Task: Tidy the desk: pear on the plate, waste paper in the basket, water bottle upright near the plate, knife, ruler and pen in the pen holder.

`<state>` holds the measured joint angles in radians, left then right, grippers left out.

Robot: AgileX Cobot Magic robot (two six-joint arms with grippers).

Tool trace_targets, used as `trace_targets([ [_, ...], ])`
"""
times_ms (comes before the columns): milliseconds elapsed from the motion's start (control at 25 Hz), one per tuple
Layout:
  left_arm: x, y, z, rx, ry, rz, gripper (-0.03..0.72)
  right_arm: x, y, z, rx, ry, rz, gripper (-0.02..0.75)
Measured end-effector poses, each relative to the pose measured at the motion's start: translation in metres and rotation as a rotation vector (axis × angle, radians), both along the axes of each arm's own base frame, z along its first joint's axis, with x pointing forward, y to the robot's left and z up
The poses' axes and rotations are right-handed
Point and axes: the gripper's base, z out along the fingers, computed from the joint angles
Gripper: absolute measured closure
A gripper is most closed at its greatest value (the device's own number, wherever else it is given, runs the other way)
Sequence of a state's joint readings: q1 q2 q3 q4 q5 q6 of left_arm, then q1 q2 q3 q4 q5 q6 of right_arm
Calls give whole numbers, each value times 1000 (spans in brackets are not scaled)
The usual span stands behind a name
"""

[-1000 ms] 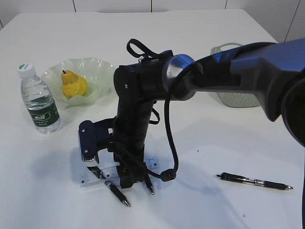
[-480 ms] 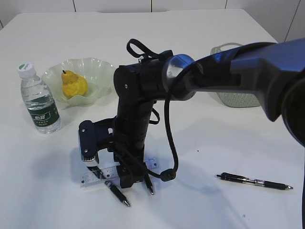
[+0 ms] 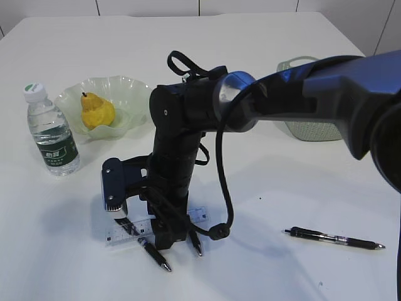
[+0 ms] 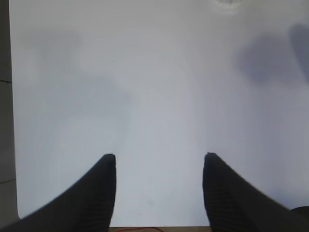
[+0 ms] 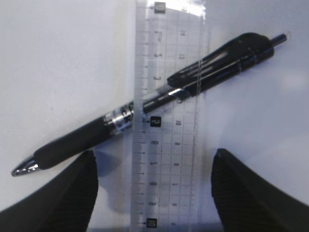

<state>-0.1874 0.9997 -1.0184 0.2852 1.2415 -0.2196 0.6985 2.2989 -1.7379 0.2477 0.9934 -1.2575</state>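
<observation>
Right wrist view: the right gripper (image 5: 154, 193) hangs wide open over the ruler (image 5: 166, 121), which lies flat on the desk (image 5: 63, 63) across a pen (image 5: 145, 108). Thin, stiff and slick, it probably wants pinching by its long edges.

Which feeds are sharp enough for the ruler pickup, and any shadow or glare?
Right wrist view: ruler print crisp, pen lying across it sharp, open right claw tips soft. Exterior view: clear, the arm's soft shadow over the ruler. Left wrist view: only bare desk with faint shadows, a bright glare spot on top.
</observation>
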Motion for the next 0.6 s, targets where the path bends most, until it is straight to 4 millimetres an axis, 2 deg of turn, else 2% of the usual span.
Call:
trace_targets([
  [360,0,0,0,0,0,0,287,0,0,0,0,1,-2,172],
  [600,0,0,0,0,0,0,287,0,0,0,0,1,-2,275],
])
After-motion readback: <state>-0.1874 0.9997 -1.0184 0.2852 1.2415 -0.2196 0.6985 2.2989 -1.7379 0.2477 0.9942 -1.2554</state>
